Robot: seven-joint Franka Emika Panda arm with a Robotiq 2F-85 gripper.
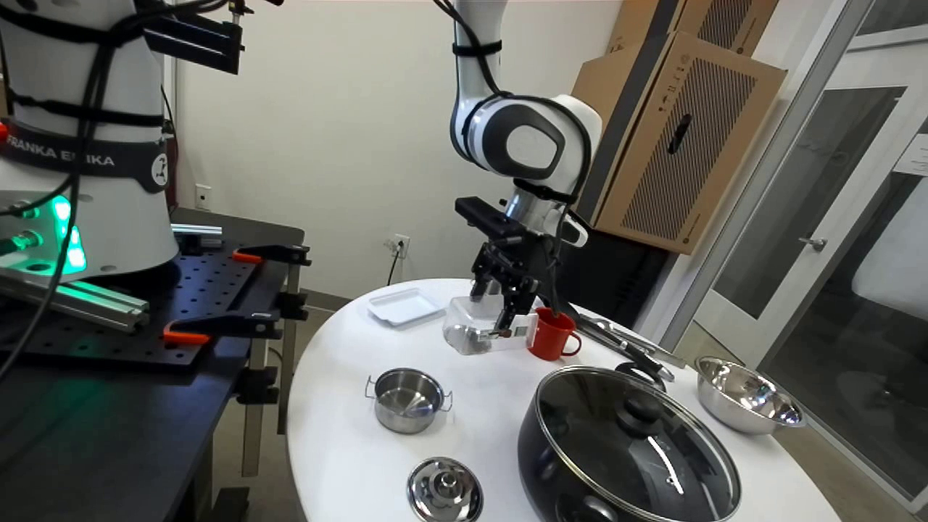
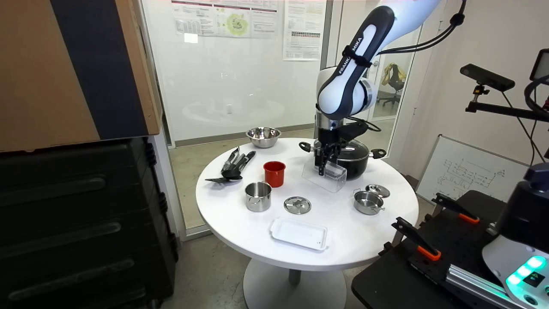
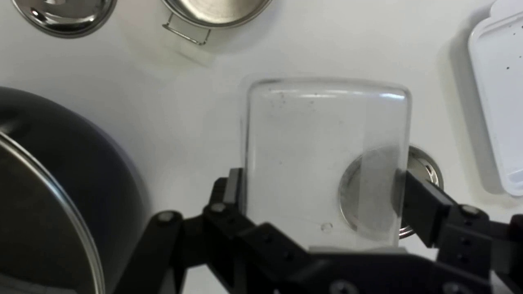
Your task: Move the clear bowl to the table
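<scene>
When viewed from the wrist, showed the gripper (image 3: 322, 183) spread wide, with jaws at 2 opposite walls of the clear bowl (image 3: 302, 143), apparently clamped on it; found that bowl on or above the white surface (image 2: 227, 202), near the black pot (image 2: 358, 166); could not tell whether lifted or touching; seemed to be at the setting-down step; called next for lowering level onto a bare patch, clear of the steel lid (image 2: 297, 205) partly visible through the bowl, then releasing and backing away.
</scene>
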